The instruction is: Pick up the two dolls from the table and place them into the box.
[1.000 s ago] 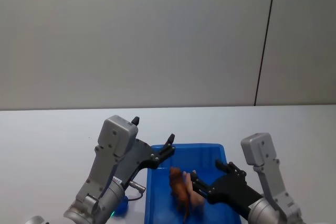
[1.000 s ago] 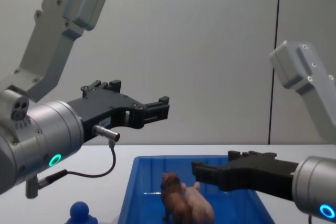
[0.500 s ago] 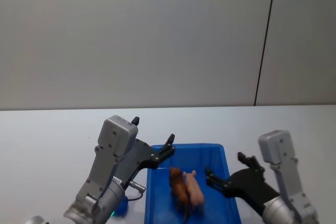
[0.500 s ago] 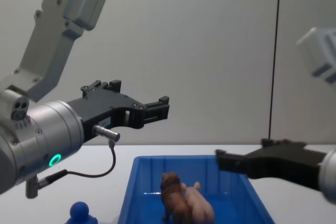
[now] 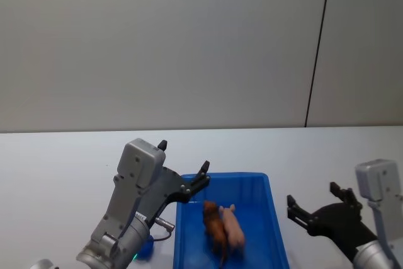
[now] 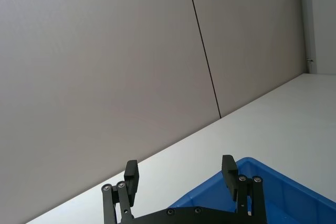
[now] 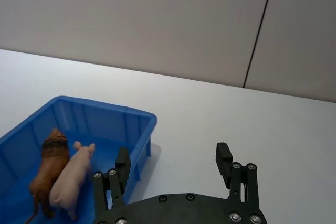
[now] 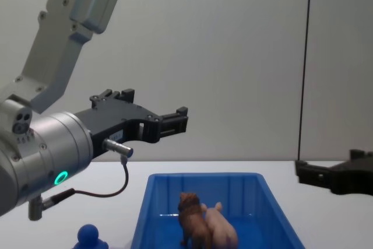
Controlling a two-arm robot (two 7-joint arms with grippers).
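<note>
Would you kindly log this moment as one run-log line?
pig and brown animal: together in box | left hand: open, raised by box's left rim | right hand: open, over table right of box

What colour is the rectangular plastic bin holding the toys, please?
The bin is bright blue, clearest in head view.

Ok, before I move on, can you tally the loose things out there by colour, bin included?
Blue: 2, the rectangular ribbed plastic bin and a small rounded knob on the white table, left of it.
Brown: 1, the furry-looking four-legged toy animal, standing in the bin.
Pink: 1, the pale plastic pig, beside it in the bin.
Total: 4.
</note>
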